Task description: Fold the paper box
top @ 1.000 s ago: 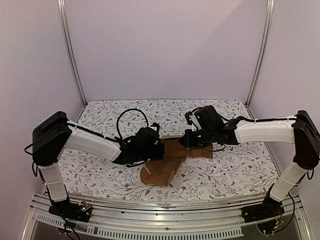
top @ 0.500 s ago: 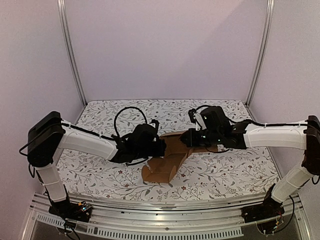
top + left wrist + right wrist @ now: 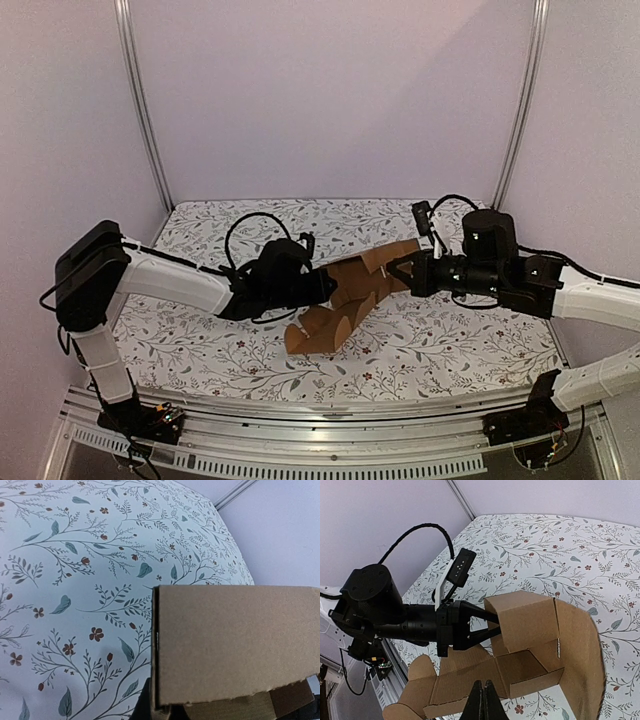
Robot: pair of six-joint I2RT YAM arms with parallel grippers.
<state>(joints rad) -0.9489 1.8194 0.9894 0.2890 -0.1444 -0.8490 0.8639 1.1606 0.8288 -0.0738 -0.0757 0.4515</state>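
Paper box (image 3: pixel 525 622) plain brown | right claw (image 3: pixel 482 695) shut and empty | left claw (image 3: pixel 493 623) grip unclear

There was one paper box (image 3: pixel 340 305), a single brown cardboard piece near the middle of the tabletop. Two arms reached in from the near corners, the left arm (image 3: pixel 180 285) and the right arm (image 3: pixel 600 300). Each carried one gripper, the left gripper (image 3: pixel 328 285) and the right gripper (image 3: pixel 396 272), two in all. There was one flowered table (image 3: pixel 470 345), and two metal posts (image 3: pixel 143 110) rose at its far corners.
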